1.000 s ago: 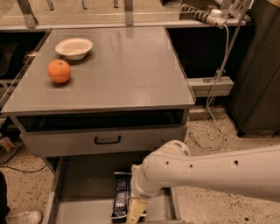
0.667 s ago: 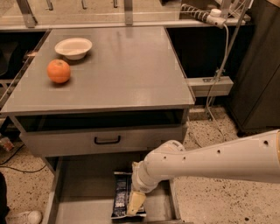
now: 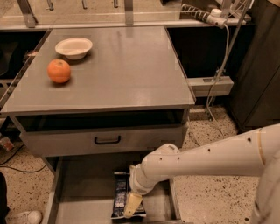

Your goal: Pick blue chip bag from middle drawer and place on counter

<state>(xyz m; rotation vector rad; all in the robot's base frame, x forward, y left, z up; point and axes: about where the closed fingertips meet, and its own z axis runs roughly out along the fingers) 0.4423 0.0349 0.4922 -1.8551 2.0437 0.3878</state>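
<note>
The blue chip bag (image 3: pixel 119 195) lies flat on the floor of the open middle drawer (image 3: pixel 83 192), near its right side, long axis running front to back. My gripper (image 3: pixel 132 204) reaches down into the drawer from the right, its tan tip right over the middle of the bag's near end, with the white arm (image 3: pixel 205 157) behind it. I cannot tell whether it touches the bag. The grey counter (image 3: pixel 118 65) is above.
An orange (image 3: pixel 59 71) and a white bowl (image 3: pixel 74 47) sit on the counter's left side. A shut drawer with a black loop handle (image 3: pixel 107 140) is just above the open one. Cables and a power strip (image 3: pixel 210 13) hang at the right. A shoe (image 3: pixel 26 216) is at bottom left.
The arm's right end has risen and the wrist has shifted slightly. The gripper stays over the bag. The bag has not moved.
</note>
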